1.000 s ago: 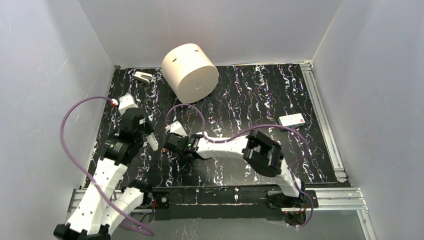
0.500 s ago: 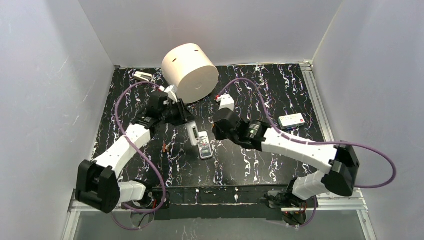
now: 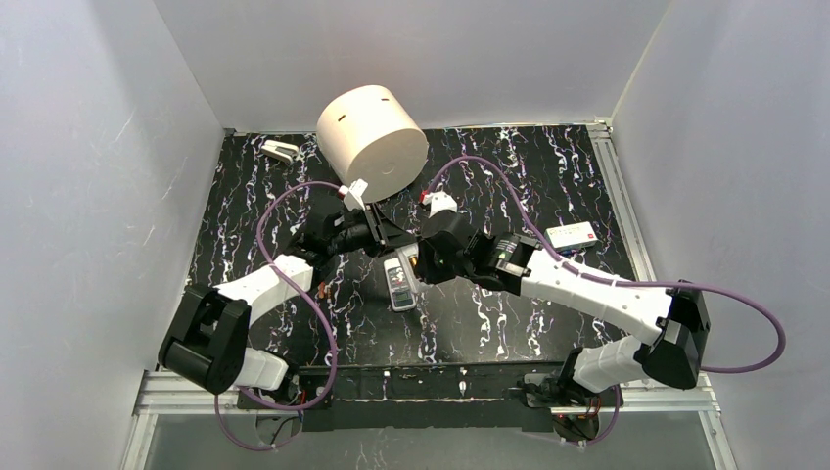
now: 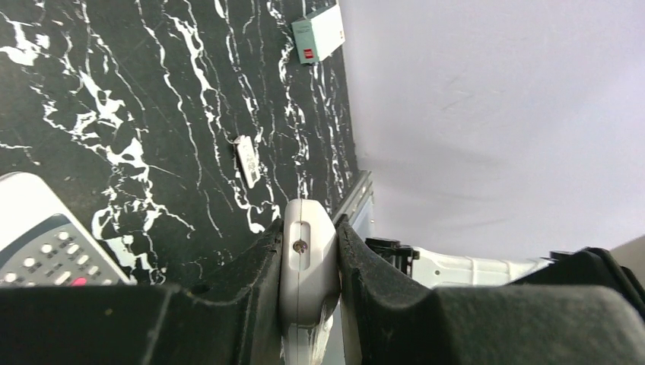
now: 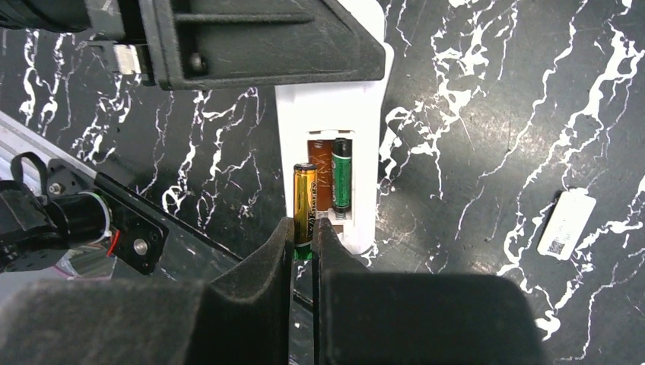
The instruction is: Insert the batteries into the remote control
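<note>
Over the middle of the table (image 3: 529, 323) the two arms meet, each stretched inward from its base at the near edge with its purple cable looping above it. The left gripper (image 4: 308, 228) reaches in from the left and is clamped narrowly on one end of the white remote (image 5: 327, 114), whose underside faces up with the battery bay uncovered. The right gripper (image 5: 304, 228) comes in from the right, elbow bent low over the surface, its fingers pinched on the lower end of the orange battery (image 5: 306, 190). That battery lies lengthwise along the left edge of the bay, just beside a bare brown slot; whether it touches the remote cannot be told. The green battery (image 5: 342, 175) already sits in the right-hand slot.

A small white cover piece (image 5: 567, 224) lies flat on the table, apart from the held remote. A second remote with grey keys (image 3: 398, 287) lies face up just below the grippers. The tabletop is black with white veining. At the back rests a large cream cylinder (image 3: 372, 142) on its side, and a small white box with a red label (image 3: 573, 235) lies toward the right edge. Metal rails (image 3: 631, 225) run along the right and near sides, and pale grey walls (image 3: 88, 196) close in the left, back and right.
</note>
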You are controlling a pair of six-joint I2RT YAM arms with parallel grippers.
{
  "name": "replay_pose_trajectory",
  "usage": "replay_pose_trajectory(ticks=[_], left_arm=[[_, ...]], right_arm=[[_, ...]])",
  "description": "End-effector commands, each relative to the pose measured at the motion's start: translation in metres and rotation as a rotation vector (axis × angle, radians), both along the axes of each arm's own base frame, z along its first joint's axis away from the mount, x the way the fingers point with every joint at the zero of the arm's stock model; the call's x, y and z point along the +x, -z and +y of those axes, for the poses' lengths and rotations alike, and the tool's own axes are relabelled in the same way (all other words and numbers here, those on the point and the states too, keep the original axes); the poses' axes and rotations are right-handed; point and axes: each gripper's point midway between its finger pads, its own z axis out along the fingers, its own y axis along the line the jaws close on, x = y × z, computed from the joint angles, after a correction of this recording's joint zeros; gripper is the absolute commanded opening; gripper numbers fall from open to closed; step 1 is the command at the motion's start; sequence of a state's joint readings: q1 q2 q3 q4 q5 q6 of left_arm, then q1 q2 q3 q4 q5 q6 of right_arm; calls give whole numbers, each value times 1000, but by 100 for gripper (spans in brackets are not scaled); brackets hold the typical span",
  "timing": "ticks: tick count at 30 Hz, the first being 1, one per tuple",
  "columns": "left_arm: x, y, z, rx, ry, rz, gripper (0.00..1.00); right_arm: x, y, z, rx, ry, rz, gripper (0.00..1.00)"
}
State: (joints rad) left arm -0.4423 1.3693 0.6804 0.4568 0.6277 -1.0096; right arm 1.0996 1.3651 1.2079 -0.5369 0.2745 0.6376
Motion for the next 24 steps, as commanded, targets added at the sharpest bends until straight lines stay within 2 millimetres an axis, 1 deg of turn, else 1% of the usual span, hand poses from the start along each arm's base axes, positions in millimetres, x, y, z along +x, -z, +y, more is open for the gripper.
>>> replay_pose_trajectory(ticks=[1,6,10,14,16,18,24], left_arm=[[-6,-21,-7,-113,44,-29,0],[-10,-24,-7,-121,55,-54,0],[-11,-25,-5,-116,57,-70,0],[-11,-24,-5,-115,55,-69,0],[-11,-25,-5,-117,57,-75,0],[-11,-28,-6,-119,60,-80,0],[-14,-34,-8,-138,80,-70,0]], right_arm=[[3,-11,2,0,3,-1,11],[6,-5,3,-23,11,2,11],[9,-4,3,-38,22,-5,11],[8,-3,5,-39,15,4,12],[8,0,6,-45,6,8,14],[8,3,6,-57,2,14,18],[8,2,8,-70,-4,22,28]])
